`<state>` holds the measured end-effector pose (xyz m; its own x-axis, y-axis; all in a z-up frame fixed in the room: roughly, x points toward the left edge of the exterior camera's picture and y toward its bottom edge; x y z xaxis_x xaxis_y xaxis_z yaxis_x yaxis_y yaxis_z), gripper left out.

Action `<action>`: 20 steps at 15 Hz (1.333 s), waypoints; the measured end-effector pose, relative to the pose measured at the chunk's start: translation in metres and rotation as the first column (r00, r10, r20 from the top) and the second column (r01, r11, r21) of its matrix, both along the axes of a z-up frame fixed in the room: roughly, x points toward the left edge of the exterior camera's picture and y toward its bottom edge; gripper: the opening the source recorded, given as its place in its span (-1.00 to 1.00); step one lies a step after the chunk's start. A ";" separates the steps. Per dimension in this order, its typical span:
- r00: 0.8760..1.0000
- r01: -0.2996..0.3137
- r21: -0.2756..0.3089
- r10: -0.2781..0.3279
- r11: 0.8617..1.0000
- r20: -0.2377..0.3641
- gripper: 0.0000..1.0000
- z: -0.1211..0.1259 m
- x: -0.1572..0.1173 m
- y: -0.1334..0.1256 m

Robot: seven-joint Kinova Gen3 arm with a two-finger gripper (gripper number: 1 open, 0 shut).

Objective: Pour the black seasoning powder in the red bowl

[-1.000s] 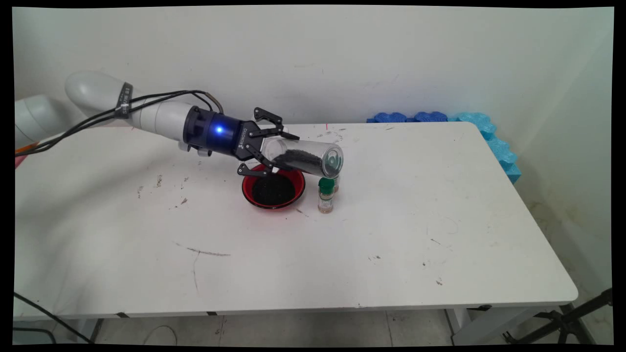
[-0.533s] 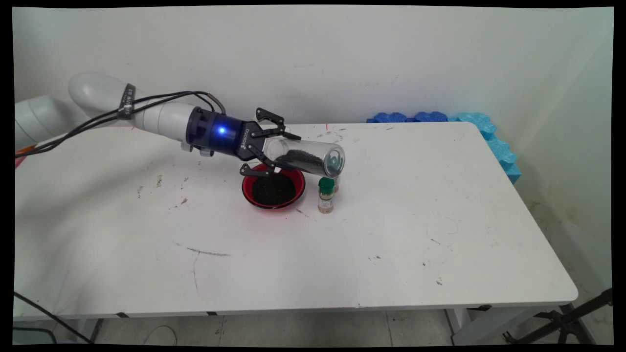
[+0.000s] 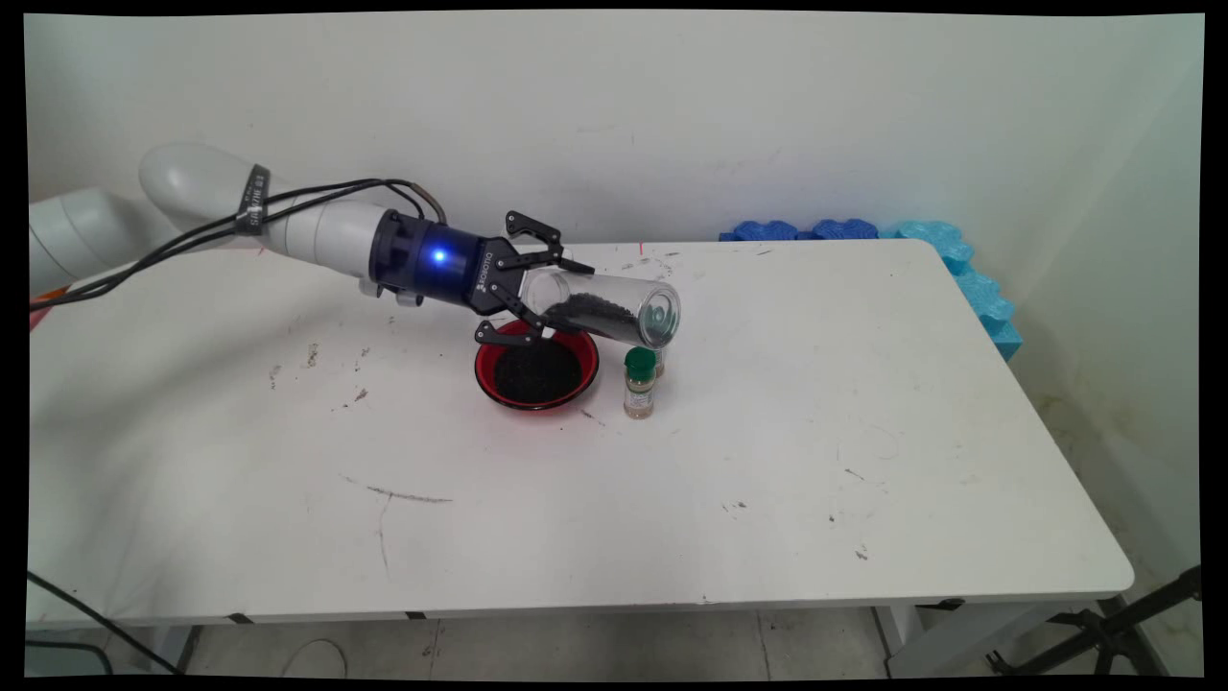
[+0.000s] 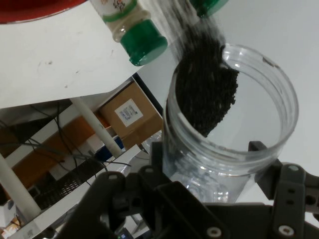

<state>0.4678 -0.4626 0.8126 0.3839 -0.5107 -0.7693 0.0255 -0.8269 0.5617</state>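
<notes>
The gripper (image 3: 533,286) pinches a clear jar (image 3: 604,307) of black grains, held nearly on its side above the far right rim of the red bowl (image 3: 499,392).

Its fingers (image 4: 259,147) are clamped on the jar's open mouth, the closed end pointing right and slightly down, over the green-capped spice bottle (image 3: 639,382) just right of the bowl on the white table (image 3: 767,461). Grains lie along the jar's lower wall; more fill the bowl. To keep them inside, the mouth should tilt no lower and any turn should be slow. Against the earlier frames, the hand and jar have crept a little to the right; bowl and bottle have not moved.
</notes>
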 end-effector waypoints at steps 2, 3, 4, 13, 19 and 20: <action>1.000 0.002 -0.005 -0.002 1.000 0.001 -1.00 0.000 -0.001 0.000; 1.000 0.003 -0.009 -0.003 1.000 0.001 -1.00 0.001 -0.001 0.000; 1.000 0.004 -0.012 -0.004 1.000 0.002 -1.00 0.001 -0.001 0.000; 0.998 0.054 -0.129 -0.049 0.990 0.041 -1.00 0.010 -0.001 -0.005; 0.986 0.144 -0.302 -0.111 0.942 0.123 -1.00 0.023 0.000 -0.010; 0.983 0.161 -0.332 -0.121 0.929 0.138 -1.00 0.026 0.001 -0.010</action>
<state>0.4684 -0.4723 0.8383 0.3630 -0.7893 -0.4952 -0.1578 -0.5759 0.8022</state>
